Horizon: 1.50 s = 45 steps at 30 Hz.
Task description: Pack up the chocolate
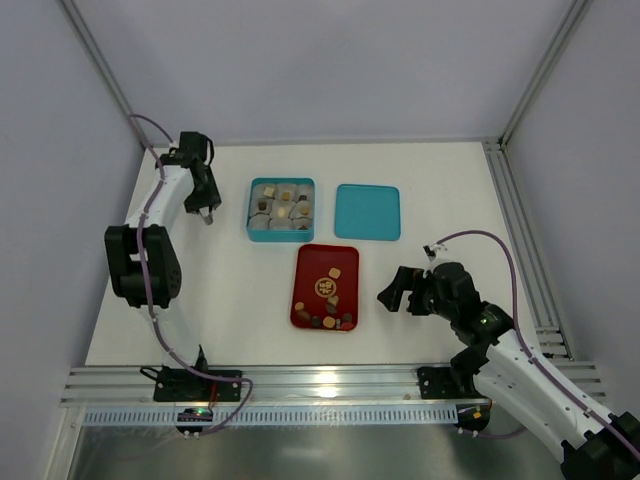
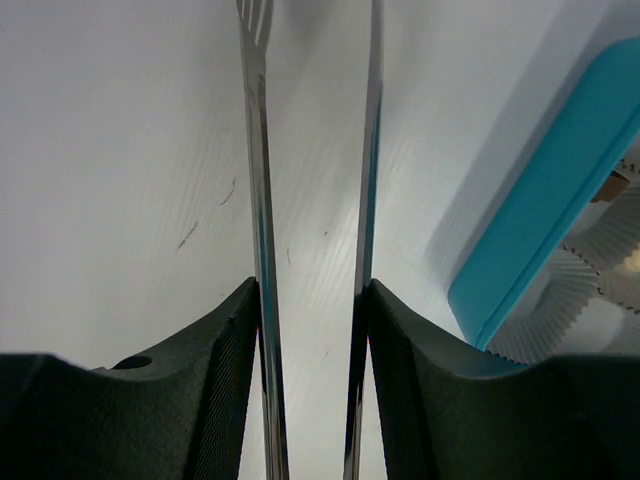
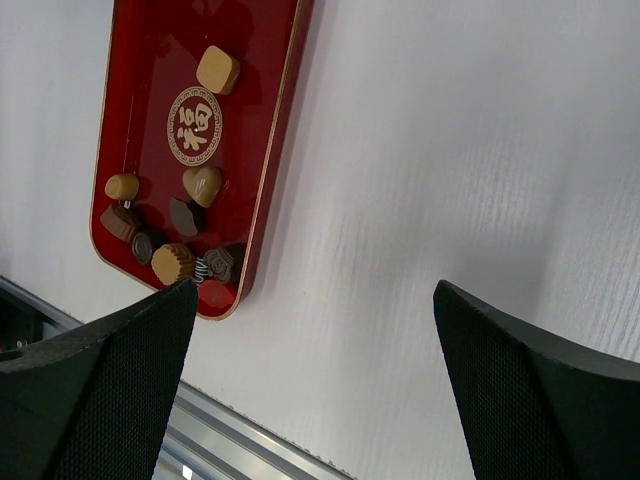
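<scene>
The left gripper [image 1: 204, 200], jaws pinching tweezers [image 2: 262, 250], hangs left of the teal box [image 1: 252, 215]; the right gripper [image 1: 400, 290], jaws wide and empty, waits right of the red tray [image 1: 315, 262] holding loose chocolate [image 3: 173, 262]. The tweezers may flick a rounded piece onto the desk [image 1: 440, 200]

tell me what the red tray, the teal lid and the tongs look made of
Tray: glossy red with a gold rim and emblem, catching reflections; lacquered plastic or painted metal, hard to tell which.
Lid: flat, even teal with a dull sheen and rounded corners; probably plastic.
Tongs: thin mirror-bright strips with a ridged tip; polished metal, likely steel.
</scene>
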Each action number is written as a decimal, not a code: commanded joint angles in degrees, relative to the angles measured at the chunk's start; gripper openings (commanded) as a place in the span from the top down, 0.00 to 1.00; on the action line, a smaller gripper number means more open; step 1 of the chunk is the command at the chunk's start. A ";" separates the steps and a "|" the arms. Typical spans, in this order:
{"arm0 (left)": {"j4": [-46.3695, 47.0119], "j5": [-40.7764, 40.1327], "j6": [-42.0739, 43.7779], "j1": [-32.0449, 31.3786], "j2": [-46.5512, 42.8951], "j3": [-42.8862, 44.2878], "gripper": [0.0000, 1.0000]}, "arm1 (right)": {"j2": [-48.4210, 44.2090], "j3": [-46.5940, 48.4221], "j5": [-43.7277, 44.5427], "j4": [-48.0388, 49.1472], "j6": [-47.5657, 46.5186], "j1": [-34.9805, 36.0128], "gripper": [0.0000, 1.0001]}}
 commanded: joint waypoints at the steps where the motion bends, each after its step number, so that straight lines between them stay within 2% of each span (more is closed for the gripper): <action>1: 4.54 0.67 -0.46 0.70 2.10 2.13 0.55 | -0.73 2.43 -1.25 -0.13 -0.94 0.21 0.00; 10: 9.46 -0.03 0.25 1.49 6.85 -2.53 0.52 | -0.72 3.48 -1.78 -0.74 -1.90 0.12 0.00; 19: 10.08 -0.73 0.60 1.85 11.16 -4.99 0.36 | -1.78 3.57 -1.60 -0.66 -1.11 0.21 0.00; 24: 10.43 -0.73 0.86 1.85 11.69 -5.87 0.33 | -1.43 3.57 -1.87 -0.92 -1.20 0.21 0.00; 29: 10.61 -0.04 0.95 1.85 12.30 -6.57 0.21 | -1.87 3.66 -1.34 -1.53 -1.11 0.21 0.00; 35: 9.56 -0.03 0.86 1.76 10.47 -6.49 0.10 | -1.52 4.98 -0.81 -2.50 -1.11 0.21 0.00; 41: 6.13 -0.65 -0.02 4.13 6.69 -5.17 0.08 | -0.20 7.52 0.68 -3.73 -1.03 0.21 0.00; 45: 2.71 -1.09 0.07 4.22 -0.32 -2.28 0.07 | 3.30 12.17 1.65 -3.38 -0.50 0.12 0.00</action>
